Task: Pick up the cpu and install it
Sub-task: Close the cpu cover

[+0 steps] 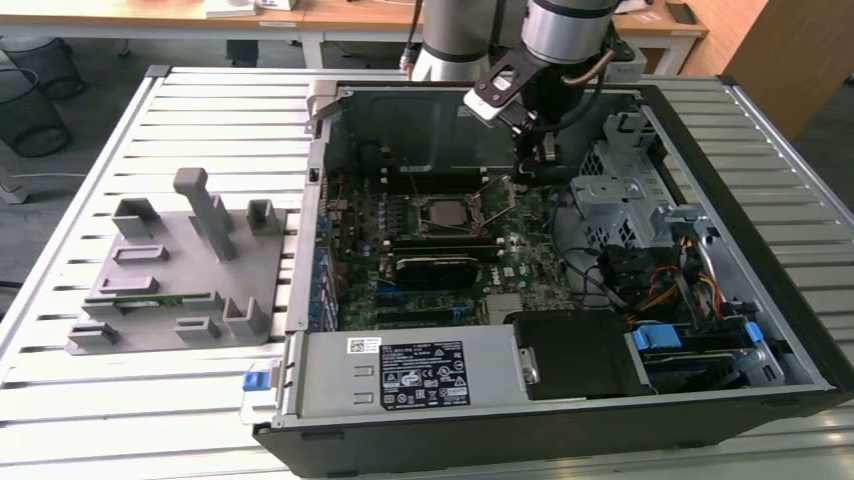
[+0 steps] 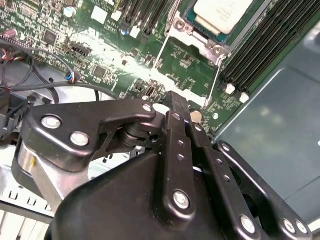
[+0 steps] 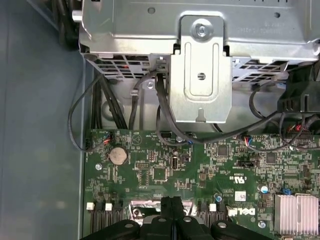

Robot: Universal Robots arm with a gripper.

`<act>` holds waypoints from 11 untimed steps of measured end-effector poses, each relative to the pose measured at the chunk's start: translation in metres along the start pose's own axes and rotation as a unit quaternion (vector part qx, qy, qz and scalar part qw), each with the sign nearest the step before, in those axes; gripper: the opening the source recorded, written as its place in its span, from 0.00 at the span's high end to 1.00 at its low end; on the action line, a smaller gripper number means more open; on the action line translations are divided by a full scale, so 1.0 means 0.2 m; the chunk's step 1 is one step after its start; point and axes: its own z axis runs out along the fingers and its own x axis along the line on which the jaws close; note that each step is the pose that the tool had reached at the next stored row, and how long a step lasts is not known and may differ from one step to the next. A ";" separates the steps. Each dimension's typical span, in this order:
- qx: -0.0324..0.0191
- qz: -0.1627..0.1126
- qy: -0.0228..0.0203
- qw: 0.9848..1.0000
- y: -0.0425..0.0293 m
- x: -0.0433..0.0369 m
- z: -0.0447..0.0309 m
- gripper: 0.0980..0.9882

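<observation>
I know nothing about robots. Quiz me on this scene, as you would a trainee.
1. Where does the cpu lie? A on the grey fixture; B in the motherboard socket; C on the slatted table.
2. True or false: the gripper holds the cpu.
3. Fill in: the grey fixture stands to the exterior view's ____ of the computer case.
Key: 1 B; 2 false; 3 left.

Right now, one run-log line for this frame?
gripper | fingers shut, empty | above motherboard, beside socket | cpu in socket
</observation>
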 end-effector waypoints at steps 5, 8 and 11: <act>0.002 0.000 0.000 1.000 0.029 0.006 0.006 0.99; 0.003 0.000 0.000 1.000 0.036 0.011 0.013 0.99; 0.005 0.000 0.000 1.000 0.048 0.016 0.020 0.99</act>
